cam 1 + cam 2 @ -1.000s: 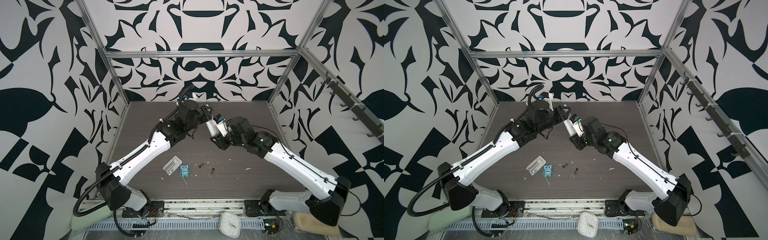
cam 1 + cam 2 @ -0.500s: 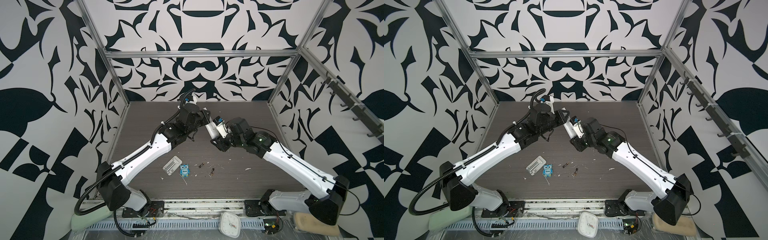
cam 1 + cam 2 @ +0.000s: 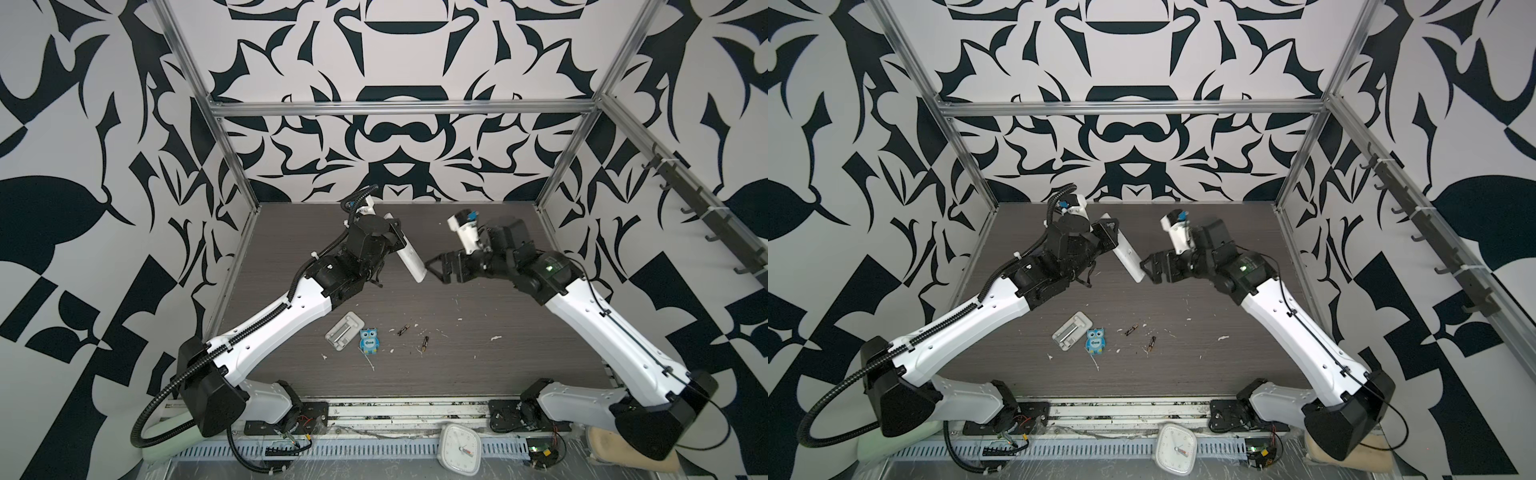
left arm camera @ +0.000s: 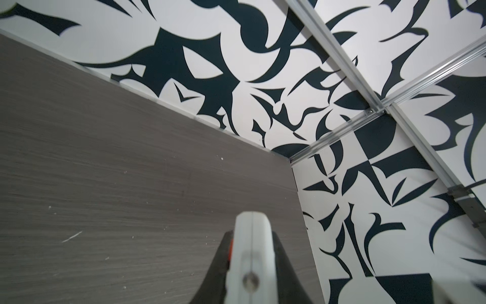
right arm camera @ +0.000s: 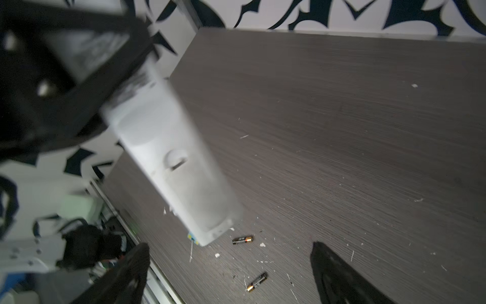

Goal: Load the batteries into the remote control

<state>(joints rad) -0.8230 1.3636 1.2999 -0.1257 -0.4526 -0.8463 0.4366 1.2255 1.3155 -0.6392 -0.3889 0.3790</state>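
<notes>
Both top views held one remote (image 3: 409, 257), two batteries (image 3: 403, 330), one tray (image 3: 345, 332), one owl figure (image 3: 369, 340), one clock (image 3: 459, 446) and two arms. The remote hung tilted above the table (image 3: 498, 332) in the upper middle of the frame. The left gripper (image 3: 397, 233) was clenched on it near its upper end. Its lower end pointed at the right gripper (image 3: 436, 271), whose jaws stood wide apart and grasped nothing. The gripper sat just beside that end, but whether they touched could not be told. Both batteries lay loose on the table in the lower middle, well apart from the remote and right of the owl figure. The owl figure stood just beside the tray. The clock lay at the bottom edge, off the table.

Only the right wrist view showed the remote's plain back, with its thumb notch, and the batteries' gold ends. The left wrist view showed just the remote's narrow edge between two dark fingers (image 4: 286, 273), plus table and patterned wall.
</notes>
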